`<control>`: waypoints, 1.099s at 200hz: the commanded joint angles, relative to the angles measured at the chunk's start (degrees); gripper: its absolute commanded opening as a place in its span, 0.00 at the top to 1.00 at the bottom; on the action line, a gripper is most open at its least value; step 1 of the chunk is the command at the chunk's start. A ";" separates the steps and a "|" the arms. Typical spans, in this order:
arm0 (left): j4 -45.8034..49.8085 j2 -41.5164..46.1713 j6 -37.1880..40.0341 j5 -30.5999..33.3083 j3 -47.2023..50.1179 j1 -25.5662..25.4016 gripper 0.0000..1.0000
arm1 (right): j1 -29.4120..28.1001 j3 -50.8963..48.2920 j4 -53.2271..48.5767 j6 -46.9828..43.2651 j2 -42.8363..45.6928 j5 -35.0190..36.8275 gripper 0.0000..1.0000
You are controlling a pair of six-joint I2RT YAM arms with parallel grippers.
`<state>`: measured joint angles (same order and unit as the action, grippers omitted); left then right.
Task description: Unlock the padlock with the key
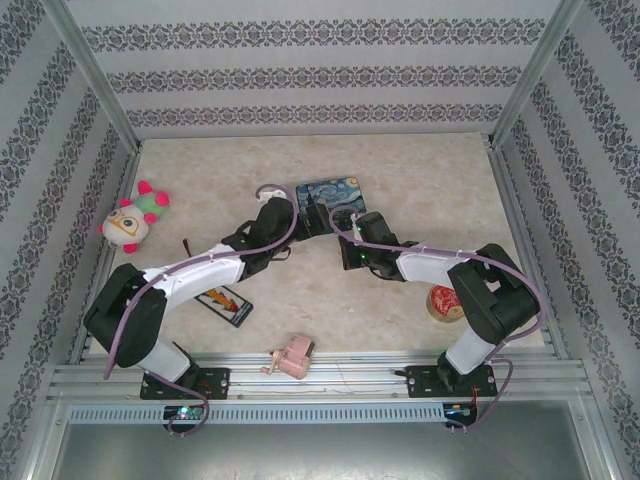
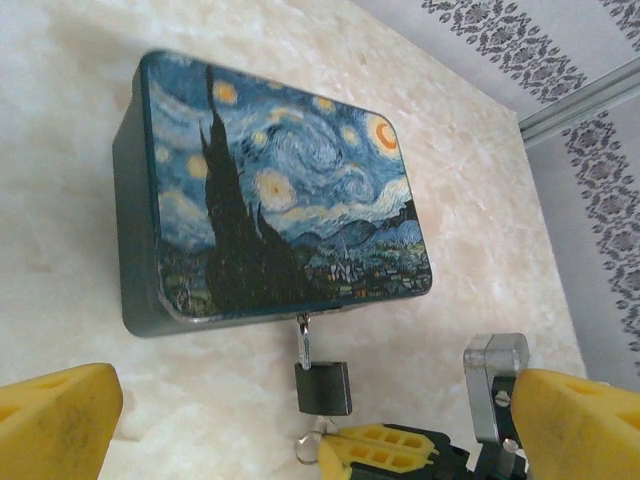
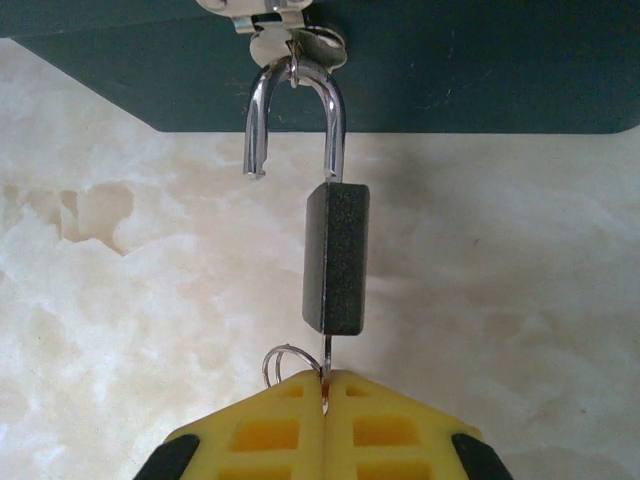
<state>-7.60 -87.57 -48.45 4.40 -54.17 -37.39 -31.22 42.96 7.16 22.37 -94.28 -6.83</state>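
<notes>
padlock (image 3: 336, 258): middle of frame, hangs on blue tin (image 3: 480, 60) clasp up top, one loop end out, looks unlocked | key (image 3: 325, 352): in its bottom hole | right gripper (image 3: 325, 388): pinches key to turn it | left gripper (image 2: 318, 400): fingers wide apart, holds nothing

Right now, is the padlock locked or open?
Open. On the padlock, one shackle end hangs free outside the body; the other leg is seated in it.
</notes>
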 commanded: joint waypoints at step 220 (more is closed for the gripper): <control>2.00 -15.39 19.74 2.71 -9.12 5.97 0.01 | 0.64 1.69 -2.81 0.69 -2.12 4.66 0.71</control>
<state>-5.37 -102.35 -30.11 6.50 -61.23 -32.12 -31.22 44.14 5.34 21.85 -97.47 -3.01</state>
